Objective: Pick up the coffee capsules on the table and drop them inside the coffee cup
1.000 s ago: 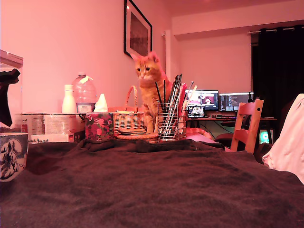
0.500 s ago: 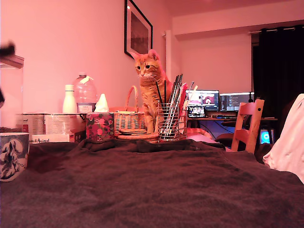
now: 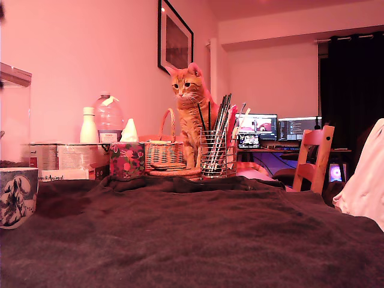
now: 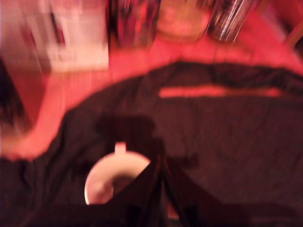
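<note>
Fingers (image 4: 158, 189) are looking pressed together above the cup (image 4: 106, 177), and they are pinching nothing. No capsule is showing. I am judging one light, stiff and slippery, best gripped across its tapered body.

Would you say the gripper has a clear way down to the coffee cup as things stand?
Probably yes: in the blurred wrist view the gripper sits above the coffee cup, whose open mouth faces up with nothing over it; its fingers are shut on nothing.

Desk (image 3: 198, 240) cloth bare mid & front; mug (image 3: 17, 197) at exterior view's left edge; box (image 3: 126, 160), basket (image 3: 164, 153), pen holder (image 3: 213, 154) along back.
</note>
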You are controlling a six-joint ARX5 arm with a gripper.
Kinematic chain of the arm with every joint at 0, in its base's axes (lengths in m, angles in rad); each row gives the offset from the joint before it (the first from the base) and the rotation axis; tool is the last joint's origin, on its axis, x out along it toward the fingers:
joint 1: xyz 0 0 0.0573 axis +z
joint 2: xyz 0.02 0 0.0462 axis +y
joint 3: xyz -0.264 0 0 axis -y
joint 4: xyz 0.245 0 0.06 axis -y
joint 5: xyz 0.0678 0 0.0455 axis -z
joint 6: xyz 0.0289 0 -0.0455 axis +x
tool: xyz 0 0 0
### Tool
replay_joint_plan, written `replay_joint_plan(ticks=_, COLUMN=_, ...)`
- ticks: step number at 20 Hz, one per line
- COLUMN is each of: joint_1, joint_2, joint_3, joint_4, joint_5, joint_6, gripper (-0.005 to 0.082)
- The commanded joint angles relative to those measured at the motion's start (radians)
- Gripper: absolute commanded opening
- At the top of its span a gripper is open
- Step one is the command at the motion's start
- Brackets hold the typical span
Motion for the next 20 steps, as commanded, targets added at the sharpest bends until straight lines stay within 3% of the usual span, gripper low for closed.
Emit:
replay_joint_plan(ticks=1, joint_1=-0.003, joint_2=-0.032, joint_3=-0.037, joint_4=0.03, joint_5=0.001, joint_6=0.004, gripper=-0.0024)
replay_joint_plan(ticks=8, joint_1=-0.003, joint_2=-0.242, joint_3=-0.269, joint_4=0.19, joint_5=0.001, joint_6=-0.007, gripper=-0.0024)
replay_joint_plan(ticks=11, joint_1=-0.003, joint_2=-0.325, joint_3=-0.36, joint_4=0.254, joint_5=0.001, joint_6=-0.035, gripper=-0.0024)
replay_joint_plan(ticks=20, joint_1=-0.003, joint_2=-0.524, joint_3=-0.53, joint_4=0.267, joint_5=-0.03, joint_6=-0.038, gripper=-0.0024)
